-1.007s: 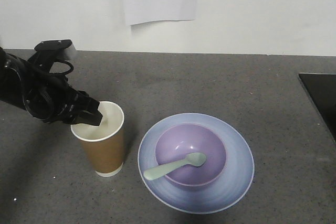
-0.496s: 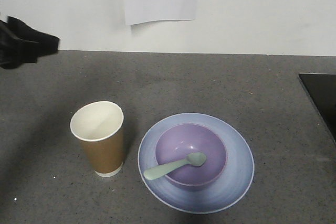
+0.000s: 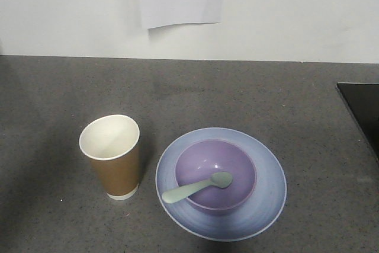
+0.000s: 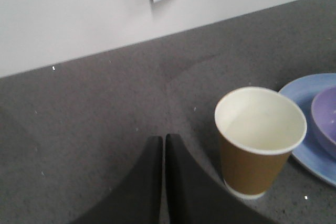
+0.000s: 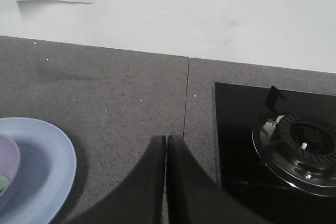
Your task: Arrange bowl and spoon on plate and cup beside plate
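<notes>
Left arm gone, cup (image 3: 111,156) beside plate (image 3: 269,176), grey countertop (image 3: 237,93)

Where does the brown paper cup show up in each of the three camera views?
Exterior front view: the cup stands upright at lower left, beside the plate, not touching it.
Left wrist view: the cup is at lower right, just left of the plate.
Right wrist view: the cup is not in the picture; the plate and part of the bowl show, at lower left.
Shared landmark: the plate.
</notes>
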Motion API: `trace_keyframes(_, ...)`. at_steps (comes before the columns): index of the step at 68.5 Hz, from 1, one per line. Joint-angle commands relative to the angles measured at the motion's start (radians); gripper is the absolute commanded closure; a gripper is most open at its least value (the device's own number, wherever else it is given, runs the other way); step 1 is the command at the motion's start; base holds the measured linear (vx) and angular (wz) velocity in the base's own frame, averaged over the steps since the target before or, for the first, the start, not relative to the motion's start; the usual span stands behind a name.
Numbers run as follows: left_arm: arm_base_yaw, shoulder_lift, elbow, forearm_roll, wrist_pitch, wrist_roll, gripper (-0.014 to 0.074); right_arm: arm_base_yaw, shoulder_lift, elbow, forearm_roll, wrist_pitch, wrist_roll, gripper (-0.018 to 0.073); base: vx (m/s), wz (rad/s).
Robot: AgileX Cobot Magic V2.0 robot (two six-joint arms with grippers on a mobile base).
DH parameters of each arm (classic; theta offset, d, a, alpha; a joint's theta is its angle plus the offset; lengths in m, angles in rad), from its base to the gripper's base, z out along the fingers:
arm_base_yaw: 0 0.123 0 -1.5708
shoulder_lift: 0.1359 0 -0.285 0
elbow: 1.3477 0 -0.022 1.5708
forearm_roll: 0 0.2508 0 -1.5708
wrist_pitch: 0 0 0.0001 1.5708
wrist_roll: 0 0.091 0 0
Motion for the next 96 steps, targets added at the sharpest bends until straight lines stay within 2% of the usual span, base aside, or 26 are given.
trace_keyframes(1, -0.007, -0.074, 0.089, -0.002, -0.16, -0.058, 0.0604, -0.001, 0.016, 0.017, -0.041, -0.067, 0.008, 0.0562, 0.0, 0.0)
trace_keyframes(16, -0.007, -0.17, 0.149, -0.001, -0.233, -0.056, 0.0604, -0.001, 0.016, 0.111, -0.032, -0.059, 0.007, 0.0562, 0.0, 0.0)
trace_keyframes(67, -0.007, -0.184, 0.171, 0.011, -0.234, -0.054, 0.0604, -0.001, 0.016, 0.125, -0.033, -0.034, 0.007, 0.0562, 0.0, 0.0)
trace_keyframes(76, -0.003, -0.225, 0.305, 0.019, -0.361, -0.051, 0.0603, -0.001, 0.016, 0.125, -0.033, -0.035, 0.007, 0.0562, 0.0, 0.0)
trace_keyframes(88, -0.003, -0.349, 0.599, 0.019, -0.648, -0.046, 0.0603, -0.001, 0.016, 0.125, -0.033, -0.038, 0.007, 0.0562, 0.0, 0.0)
trace_keyframes(93, 0.02, -0.409, 0.708, 0.016, -0.74, -0.048, 0.0603, -0.001, 0.016, 0.125, -0.033, -0.037, 0.007, 0.0562, 0.0, 0.0)
trace_keyframes(96, 0.041, -0.452, 0.737, 0.018, -0.729, -0.048, 0.0603, -0.001, 0.016, 0.125, -0.033, -0.037, 0.007, 0.0562, 0.0, 0.0)
